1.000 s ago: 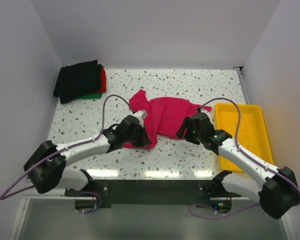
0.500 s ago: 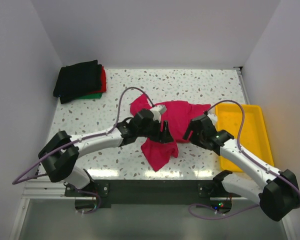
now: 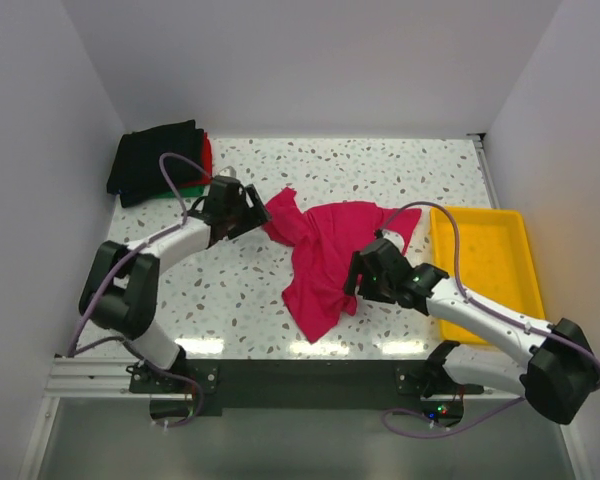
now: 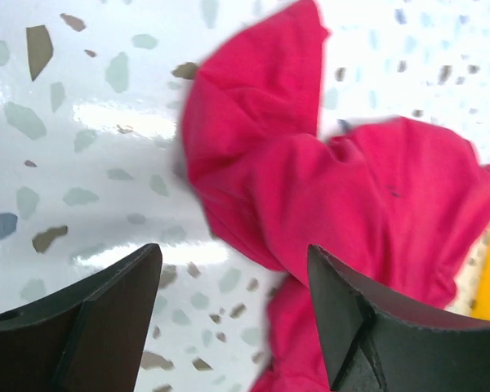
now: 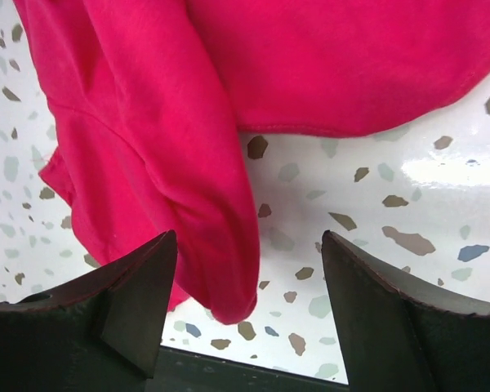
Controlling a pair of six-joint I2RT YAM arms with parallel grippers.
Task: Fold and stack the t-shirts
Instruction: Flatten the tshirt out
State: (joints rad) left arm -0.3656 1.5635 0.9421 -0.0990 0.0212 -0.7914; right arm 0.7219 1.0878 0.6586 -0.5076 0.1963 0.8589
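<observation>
Lying mid-table: the magenta-pink t-shirt [image 3: 332, 245] is crumpled and not folded. One sleeve points toward the far left, and a long flap runs down toward the near edge.
Pink shirt, left wrist view: the sleeve and bunched body [image 4: 310, 188] fill the upper right of the frame, on the speckled surface.
Pink shirt, right wrist view: a thick rolled fold [image 5: 163, 139] hangs down across the frame, with a smoother panel to its right.
Folded stack: a black t-shirt [image 3: 158, 160] lies on top. A red t-shirt [image 3: 208, 155] and a green t-shirt [image 3: 187, 190] peek out beneath it, in the far-left corner and apart from the pink one.
Left gripper [image 3: 252, 212]: the jaws are spread wide with nothing between them. It sits just beside the pink sleeve, between that sleeve and the stack. Its own camera [image 4: 233, 314] shows bare table in the gap.
Right gripper [image 3: 356, 284]: the jaws stand apart and grasp nothing, at the right edge of the shirt's lower flap. In its own view [image 5: 249, 314] the end of the fold lies near the left finger [image 5: 135, 294], unclamped.
Yellow tray [image 3: 492, 250]: it stands on the right side of the table, and the right arm crosses over it. The shirt's right sleeve tip is near its left rim.
Table [image 3: 380, 170]: white with grey flecks.
</observation>
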